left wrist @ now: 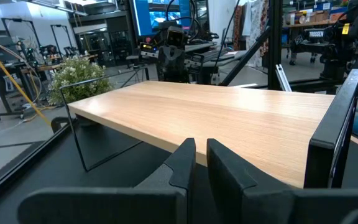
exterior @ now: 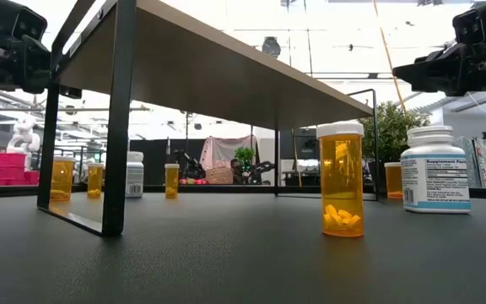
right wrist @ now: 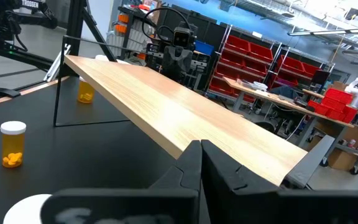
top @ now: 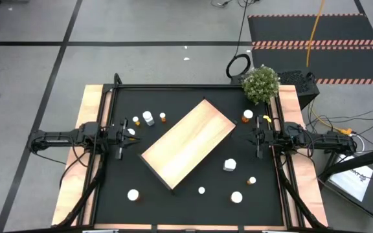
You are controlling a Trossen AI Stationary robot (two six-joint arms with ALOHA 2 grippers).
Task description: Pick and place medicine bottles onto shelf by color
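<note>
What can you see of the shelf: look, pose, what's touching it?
The shelf is a pale wood board with thin dark edges, raised on thin black metal frame legs that stand on the black mat. It sits mid-table, turned diagonally. Its top is bare: no bottle on it yet. Nothing but the mat touches it; both grippers are off at its sides.

Even overhead light fills the room, and the black mat [top: 193,194] takes it without glare, so the bottles throw only faint shadows. At table height the ceiling beyond the shelf [exterior: 226,72] burns out to near white, leaving its underside dull. An orange bottle [exterior: 342,179] there stands sharp, while the room behind goes soft. In both wrist views the nearest dark fingers [left wrist: 222,180] look blurred, perhaps too close to focus.
</note>
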